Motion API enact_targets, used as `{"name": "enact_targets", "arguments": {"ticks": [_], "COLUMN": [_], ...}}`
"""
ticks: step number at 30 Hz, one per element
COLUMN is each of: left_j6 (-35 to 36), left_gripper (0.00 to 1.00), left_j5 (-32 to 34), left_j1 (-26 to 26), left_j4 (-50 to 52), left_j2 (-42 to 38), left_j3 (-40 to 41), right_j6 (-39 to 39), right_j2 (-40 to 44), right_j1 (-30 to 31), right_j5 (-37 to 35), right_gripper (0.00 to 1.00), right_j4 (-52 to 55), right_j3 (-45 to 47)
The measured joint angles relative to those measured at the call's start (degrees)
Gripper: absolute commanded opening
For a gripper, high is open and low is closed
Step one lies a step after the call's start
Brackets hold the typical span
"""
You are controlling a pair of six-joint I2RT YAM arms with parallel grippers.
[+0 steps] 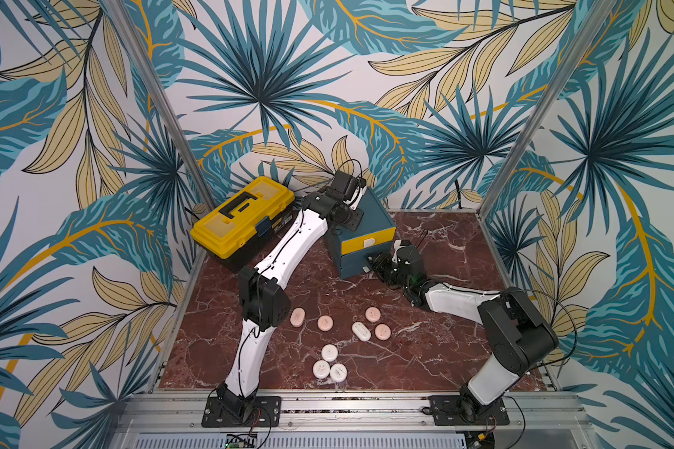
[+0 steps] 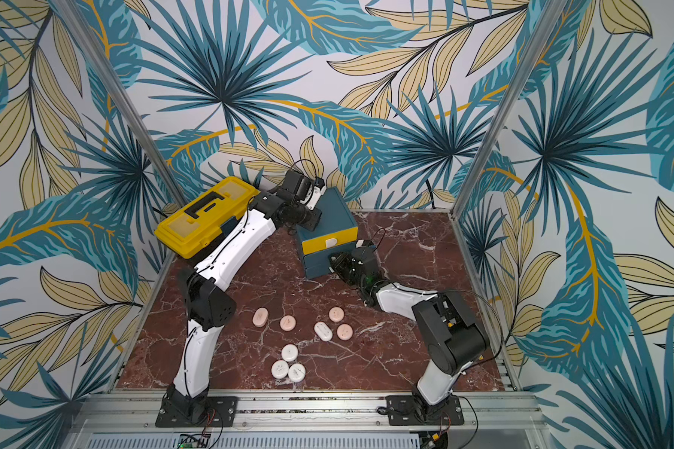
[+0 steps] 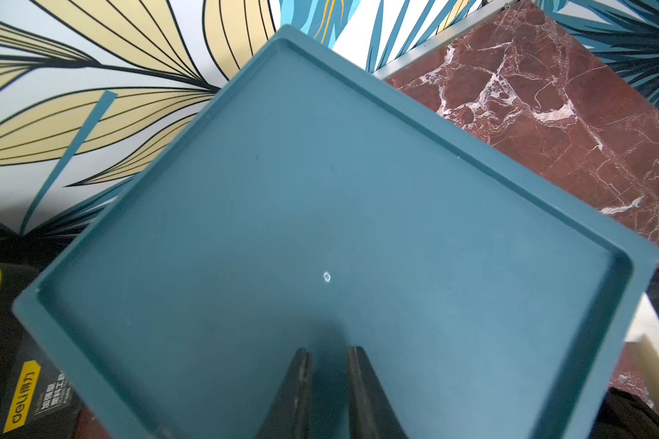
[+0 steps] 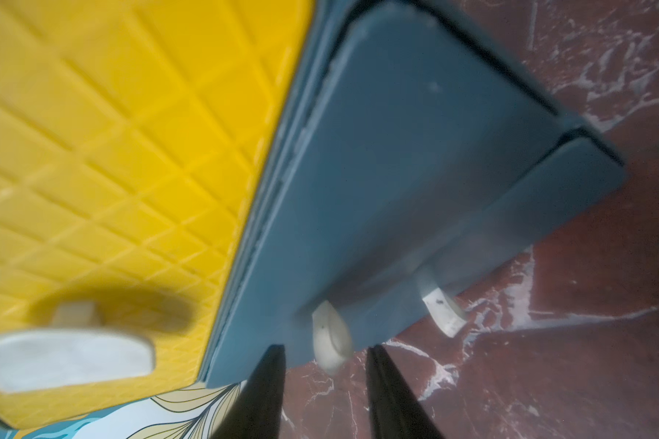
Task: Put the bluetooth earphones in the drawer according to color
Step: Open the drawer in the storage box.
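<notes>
Right wrist view caught my right pincer [image 4: 327,347] spread apart, the middle drawer's tab [image 4: 330,338] between its fingers, not yet pinched. Meanwhile my left pincer [image 3: 328,349] sat over the chest [image 3: 320,171], fingers barely apart, holding nothing. All drawers looked shut. Lower centre in both top views, four pink earphones [image 1: 325,323] and four white earphones [image 1: 329,352] lay unsorted on the table [image 1: 444,350]. Most of the job was left, I reckoned.

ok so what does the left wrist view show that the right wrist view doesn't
Only left wrist: the rimmed top of the chest, the left end effector over it, a toolbox edge. Only right wrist: the yellow drawer front and white tab pulls, the right end effector open around one tab. Both: the teal chest and the marble table.
</notes>
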State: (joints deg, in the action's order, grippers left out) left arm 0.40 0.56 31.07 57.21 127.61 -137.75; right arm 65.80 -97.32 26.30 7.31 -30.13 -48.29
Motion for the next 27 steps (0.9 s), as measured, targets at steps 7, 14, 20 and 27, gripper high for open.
{"name": "enact_targets", "arguments": {"ticks": [7,14,20,27], "left_j6": [0.02,0.02,0.04,0.04], "left_gripper": [0.21,0.21,0.21,0.2], "left_j5": [-0.02,-0.15,-0.17,-0.2], "left_j1": [0.02,0.02,0.02,0.02], "left_j4": [0.0,-0.02,-0.04,-0.04], "left_j2": [0.0,0.0,0.0,0.0], "left_j3": [0.0,0.0,0.02,0.02], "right_j6": [0.63,1.51,1.99,2.69], "right_j2": [-1.07,-2.21,-2.25,-2.43], "right_j1": [0.0,-0.02,0.0,0.0], "right_j5": [-0.85,-1.77,-2.86,-3.43], "right_gripper": [0.37,0.35,0.3,0.16], "right_j4": [-0.92,-3.21,-3.93,-4.15], "right_j3": [-0.04,-0.35,-0.46,-0.9]}}
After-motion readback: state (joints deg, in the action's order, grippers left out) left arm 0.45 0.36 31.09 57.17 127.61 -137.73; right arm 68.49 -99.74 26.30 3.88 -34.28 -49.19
